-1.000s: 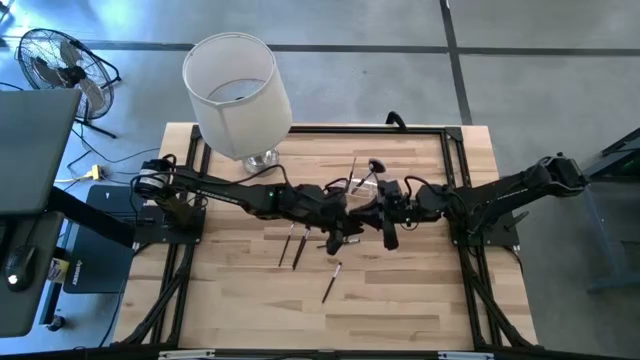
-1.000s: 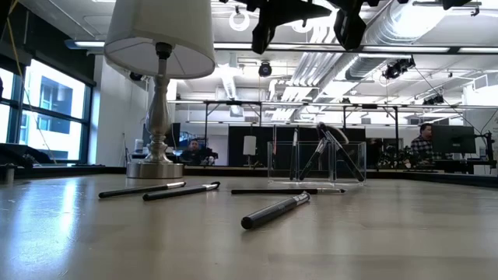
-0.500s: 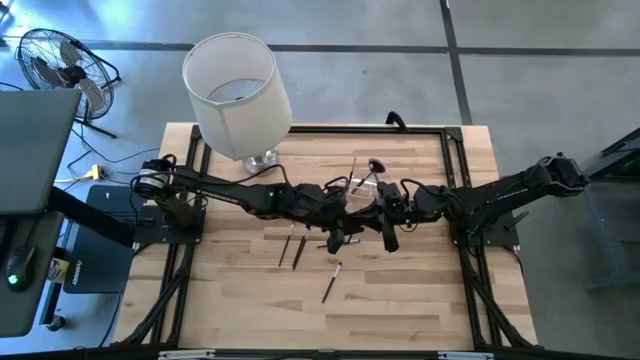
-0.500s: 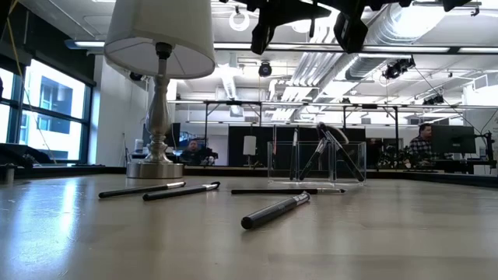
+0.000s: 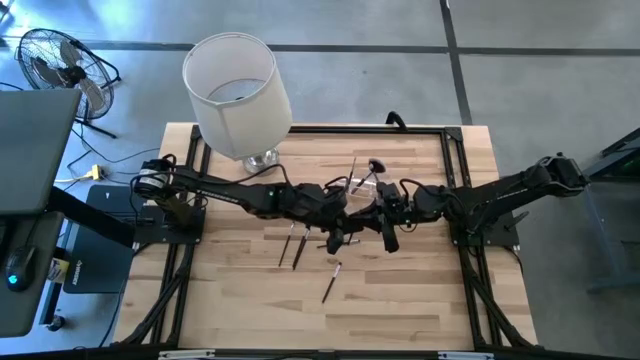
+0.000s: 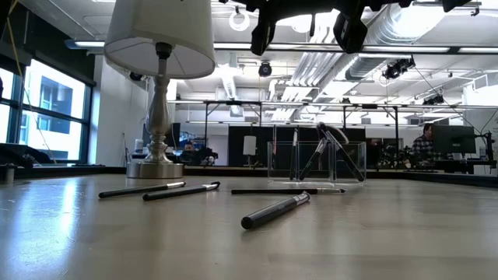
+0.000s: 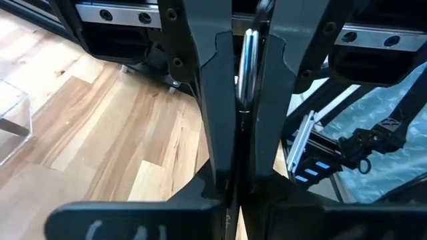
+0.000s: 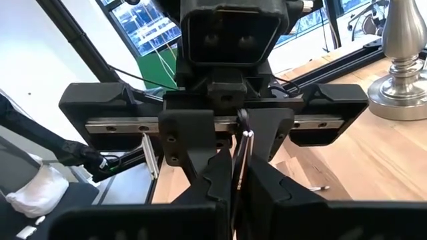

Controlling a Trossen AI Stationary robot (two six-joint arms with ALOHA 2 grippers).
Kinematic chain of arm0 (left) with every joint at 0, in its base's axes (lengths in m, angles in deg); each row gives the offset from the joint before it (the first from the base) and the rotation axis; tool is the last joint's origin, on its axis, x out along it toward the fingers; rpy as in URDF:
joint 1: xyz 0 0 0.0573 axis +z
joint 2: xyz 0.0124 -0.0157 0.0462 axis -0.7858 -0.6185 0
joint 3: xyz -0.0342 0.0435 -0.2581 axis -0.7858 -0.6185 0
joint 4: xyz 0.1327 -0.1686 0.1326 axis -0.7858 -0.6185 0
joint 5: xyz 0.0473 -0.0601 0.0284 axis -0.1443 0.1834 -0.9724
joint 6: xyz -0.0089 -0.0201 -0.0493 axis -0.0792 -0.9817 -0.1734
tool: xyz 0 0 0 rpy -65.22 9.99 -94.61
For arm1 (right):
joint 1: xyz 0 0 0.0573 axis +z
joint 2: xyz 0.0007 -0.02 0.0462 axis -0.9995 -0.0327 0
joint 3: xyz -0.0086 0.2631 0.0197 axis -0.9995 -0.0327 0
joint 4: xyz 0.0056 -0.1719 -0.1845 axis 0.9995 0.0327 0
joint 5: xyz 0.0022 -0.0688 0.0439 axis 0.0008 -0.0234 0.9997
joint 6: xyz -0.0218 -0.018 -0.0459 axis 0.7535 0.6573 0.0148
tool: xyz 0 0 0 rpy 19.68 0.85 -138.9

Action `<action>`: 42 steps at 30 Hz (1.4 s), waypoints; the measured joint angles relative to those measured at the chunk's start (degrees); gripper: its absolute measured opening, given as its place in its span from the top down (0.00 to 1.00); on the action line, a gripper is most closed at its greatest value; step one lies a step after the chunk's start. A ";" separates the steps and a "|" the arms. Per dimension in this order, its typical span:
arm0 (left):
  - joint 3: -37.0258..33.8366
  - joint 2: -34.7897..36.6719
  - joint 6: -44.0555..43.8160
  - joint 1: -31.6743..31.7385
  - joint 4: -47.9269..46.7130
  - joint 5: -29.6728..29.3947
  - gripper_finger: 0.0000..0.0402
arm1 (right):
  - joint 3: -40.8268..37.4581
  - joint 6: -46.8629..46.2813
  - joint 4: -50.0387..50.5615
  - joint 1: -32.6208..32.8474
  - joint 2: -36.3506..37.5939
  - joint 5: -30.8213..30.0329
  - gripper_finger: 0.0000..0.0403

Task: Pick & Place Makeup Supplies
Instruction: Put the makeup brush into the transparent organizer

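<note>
My two grippers meet tip to tip high above the table's middle, the left (image 5: 350,207) coming from the left and the right (image 5: 377,207) from the right. Both are shut on one thin makeup brush with a silver ferrule (image 7: 247,61), which also shows in the right wrist view (image 8: 244,150). Several other brushes and pencils lie flat on the table: two side by side (image 5: 291,245), one nearer (image 5: 331,281), and a thin one (image 6: 284,190). More stand leaning in a clear organiser (image 6: 315,161) at the far middle. My left gripper pinches the brush's dark handle (image 7: 238,163) between its two fingers, coming level from the table's left. The brush lies along the fingers, lifted clear of the table. My right gripper pinches the same brush near its silver ferrule (image 8: 243,167) between its two fingers, coming level from the table's right. Its fingers (image 8: 267,180) meet the left gripper's fingers end to end. The brush lies along them, clear of the table.
A white-shaded lamp (image 5: 237,90) with a silver base (image 6: 156,168) stands at the table's far left. The clear organiser (image 5: 365,180) stands just beyond the grippers. A black frame (image 5: 455,160) runs round the table. People sit in the room behind.
</note>
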 joint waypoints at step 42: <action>-0.18 -6.54 16.40 3.67 7.67 -22.64 0.97 | -10.59 -9.05 45.87 1.27 30.14 1.67 0.63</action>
